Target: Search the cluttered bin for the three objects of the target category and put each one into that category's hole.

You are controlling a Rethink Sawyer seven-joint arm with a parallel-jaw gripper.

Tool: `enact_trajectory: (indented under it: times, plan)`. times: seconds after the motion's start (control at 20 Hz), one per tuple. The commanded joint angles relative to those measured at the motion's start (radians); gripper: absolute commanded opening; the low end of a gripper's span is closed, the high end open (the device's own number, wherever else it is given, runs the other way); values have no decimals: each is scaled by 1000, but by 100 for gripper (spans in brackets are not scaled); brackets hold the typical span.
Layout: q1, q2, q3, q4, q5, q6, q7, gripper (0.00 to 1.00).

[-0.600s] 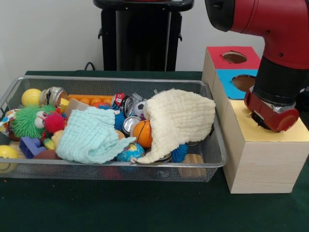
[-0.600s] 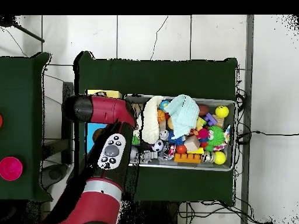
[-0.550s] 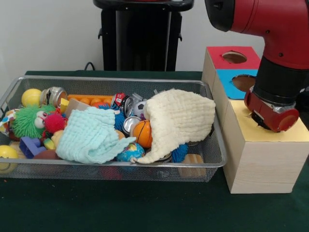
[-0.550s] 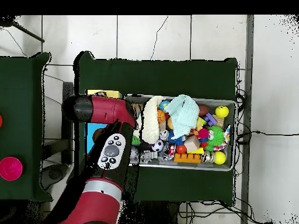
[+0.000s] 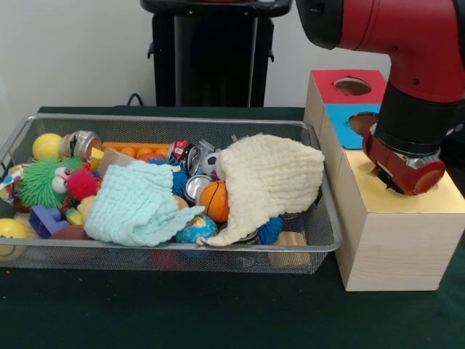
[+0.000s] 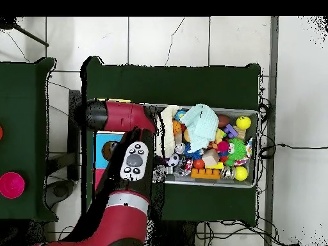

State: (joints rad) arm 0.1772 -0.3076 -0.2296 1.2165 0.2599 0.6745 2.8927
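A wire bin (image 5: pixel 314 218) holds mixed toys under a cream cloth (image 5: pixel 269 178) and a mint cloth (image 5: pixel 138 203). Showing between them are an orange ball (image 5: pixel 215 200), a globe ball (image 5: pixel 196 228), a small soccer ball (image 5: pixel 209 163), cans (image 5: pixel 81 142) and a blue fuzzy ball (image 5: pixel 47 146). To the right stands a wooden box with a red top (image 5: pixel 349 86), a blue top (image 5: pixel 356 125) and a yellow top (image 5: pixel 378 196). My gripper (image 5: pixel 402 174) reaches down into the hole in the yellow top, its end hidden inside the box. In the overhead view the arm (image 6: pixel 133 160) covers the box beside the bin (image 6: pixel 254 114).
A green fuzzy toy (image 5: pixel 43 182), an orange block (image 5: pixel 134 150), a blue block (image 5: pixel 45 220) and a wooden block (image 5: pixel 290 240) also lie in the bin. A black stand (image 5: pixel 211 51) rises behind it. Dark green cloth (image 5: pixel 182 313) covers the table.
The arm has shifted slightly toward the bin, a little left in the front view. The things in the bin have not moved.
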Motion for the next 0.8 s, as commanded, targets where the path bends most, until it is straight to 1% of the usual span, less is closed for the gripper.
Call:
enact_trajectory:
  times: [0.05,0.15,0.3,0.35,0.55,0.65,0.8]
  plan:
    - [-196,-47,127,44,-145,63,-352,0]
    - [-238,-45,139,31,-185,67,-382,0]
    - [-303,-52,177,18,-241,89,-444,0]
    - [-314,-54,184,15,-259,87,-456,0]
    - [-333,-56,198,0,-312,92,-453,0]
    - [-326,-63,191,-1,-331,93,-431,0]
    - [-335,-73,214,16,-326,99,-422,0]
